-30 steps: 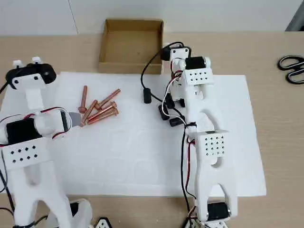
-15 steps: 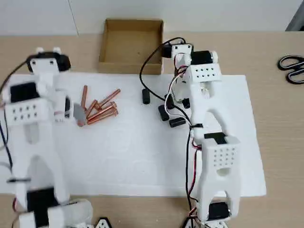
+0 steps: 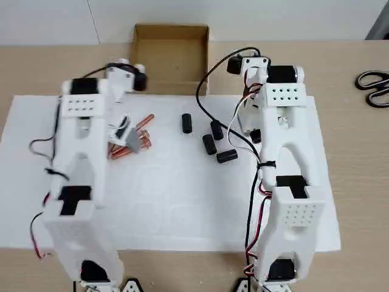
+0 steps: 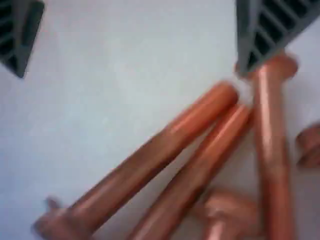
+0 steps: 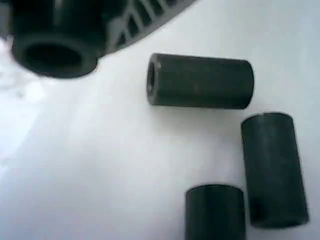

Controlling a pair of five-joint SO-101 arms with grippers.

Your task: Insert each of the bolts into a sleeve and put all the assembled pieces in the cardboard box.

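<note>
Several copper bolts (image 3: 135,135) lie in a loose heap on the white foam sheet (image 3: 170,201), left of centre. My left gripper (image 3: 124,137) hangs right over them, open. In the left wrist view its grey fingertips (image 4: 270,30) stand far apart with the bolts (image 4: 190,150) just beyond them. Black sleeves (image 3: 209,144) lie scattered at the sheet's middle. My right gripper (image 3: 254,132) is to their right, shut on a sleeve (image 5: 52,60) seen end-on beside a grey finger (image 5: 145,20). Four more sleeves (image 5: 200,81) lie on the foam nearby. The cardboard box (image 3: 171,58) stands open behind the sheet.
Black cables (image 3: 203,91) from the right arm trail over the sheet near the box and the sleeves. Scissors (image 3: 372,85) lie at the table's far right. The near half of the foam sheet has only the two arms over it.
The left arm has swung from the sheet's left edge across to above the bolts. The right arm has shifted right, away from the sleeve cluster, uncovering more sleeves.
</note>
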